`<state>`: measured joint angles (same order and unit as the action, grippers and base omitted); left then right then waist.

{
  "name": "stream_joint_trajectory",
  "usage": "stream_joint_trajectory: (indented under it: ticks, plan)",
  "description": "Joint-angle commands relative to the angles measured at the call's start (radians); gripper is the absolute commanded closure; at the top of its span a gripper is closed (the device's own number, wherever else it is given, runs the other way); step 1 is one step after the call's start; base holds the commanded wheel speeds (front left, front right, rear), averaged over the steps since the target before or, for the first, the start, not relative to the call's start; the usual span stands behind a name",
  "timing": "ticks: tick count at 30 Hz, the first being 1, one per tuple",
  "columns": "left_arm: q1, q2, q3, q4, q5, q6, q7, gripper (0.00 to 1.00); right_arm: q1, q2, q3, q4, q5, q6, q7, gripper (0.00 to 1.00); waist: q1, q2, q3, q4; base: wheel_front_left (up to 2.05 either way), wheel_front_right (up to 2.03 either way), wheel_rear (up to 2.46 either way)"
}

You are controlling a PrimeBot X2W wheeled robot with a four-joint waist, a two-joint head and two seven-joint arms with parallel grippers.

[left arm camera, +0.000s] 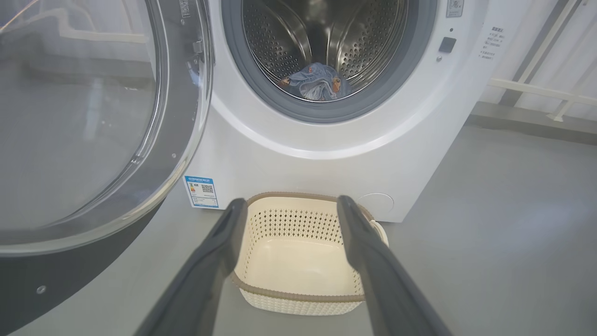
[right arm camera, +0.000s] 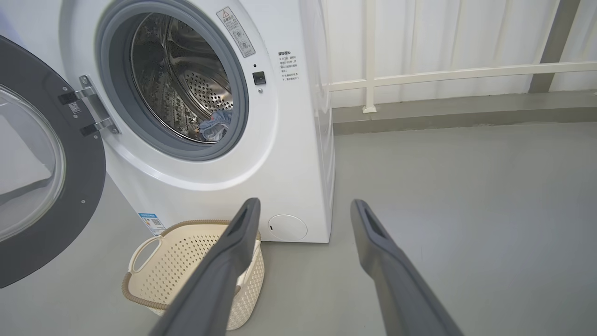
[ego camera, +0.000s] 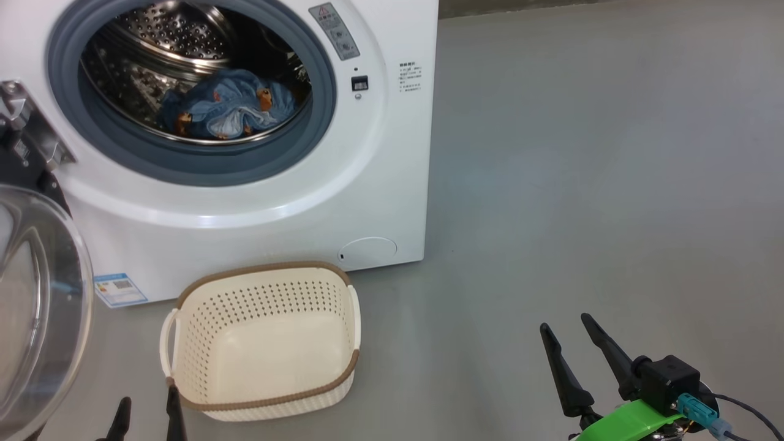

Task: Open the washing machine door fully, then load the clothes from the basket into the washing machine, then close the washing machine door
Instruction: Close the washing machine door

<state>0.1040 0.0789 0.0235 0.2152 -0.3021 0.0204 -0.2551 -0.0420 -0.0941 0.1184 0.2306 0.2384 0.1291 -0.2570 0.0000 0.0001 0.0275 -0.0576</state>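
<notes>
**Containers.** The white boxy front-loading washing machine [ego camera: 257, 208] stands on the smooth grey floor [ego camera: 582, 153]. Its opening is ringed by a grey rubber gasket [ego camera: 184, 168]. Inside, at the bottom of the perforated steel drum [ego camera: 177, 30], lies the bundle of light blue clothes printed with small orange-brown figures [ego camera: 229, 107], with a patch of white cloth at its middle. The bundle sits wholly within the drum, behind the gasket lip.

The small cream-white perforated plastic basket with a brown woven-look rim [ego camera: 263, 267] rests upright on the floor just in front of the machine's base, below the opening. Its bare cream bottom shows in full.

The large round washing machine door, a black ring around a bulging clear glass bowl [ego camera: 37, 294], hangs swung wide on its metal hinge [ego camera: 27, 131] at the machine's left side. A small blue label [ego camera: 119, 289] is fixed low on the front panel.

**Arms.** The left gripper [ego camera: 147, 407] sits low, just beside the basket's near-left corner, with its fingers pointing toward the machine. The jaws are spread apart and nothing is between them. Whether one fingertip touches the rim cannot be told. The right gripper [ego camera: 565, 323] is over bare floor, well apart from the basket. Its fingers are likewise spread and it holds nothing.
</notes>
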Motion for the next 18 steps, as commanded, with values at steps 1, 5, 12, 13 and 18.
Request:
stream_joint_trajectory:
  ticks: [1, 5, 12, 13, 18]
  plan:
    - [-0.024, 0.007, 0.040, -0.021, 0.019, -0.004, -0.007, 0.00, -0.020, 0.000, 0.026, -0.023, -0.006, 0.002, -0.005, 0.00, 0.0000, -0.0001, 0.000, 0.000, -0.60, 0.60, 0.00]
    - [-0.023, 0.004, 0.044, -0.022, 0.023, -0.007, -0.007, 0.00, -0.019, 0.000, 0.026, -0.024, -0.006, 0.002, -0.005, 0.00, 0.0000, -0.0001, -0.001, 0.000, -0.26, 0.26, 0.00]
    - [-0.021, -0.001, 0.051, -0.024, 0.027, -0.012, -0.007, 0.00, -0.017, 0.001, 0.027, -0.025, -0.007, 0.002, -0.005, 0.00, 0.0000, -0.0001, 0.000, 0.001, 0.00, 0.00, 0.00]
    - [-0.022, -0.002, 0.052, -0.024, 0.028, -0.014, -0.007, 0.00, -0.017, 0.001, 0.027, -0.025, -0.007, 0.002, -0.005, 0.00, 0.0000, -0.0001, 0.000, 0.001, 0.00, 0.00, 0.00]
    - [-0.022, -0.006, 0.056, -0.026, 0.032, -0.018, -0.007, 0.00, -0.018, 0.002, 0.027, -0.026, -0.008, 0.002, -0.005, 0.00, 0.0000, -0.0001, 0.003, 0.001, 0.00, 0.00, 0.00]
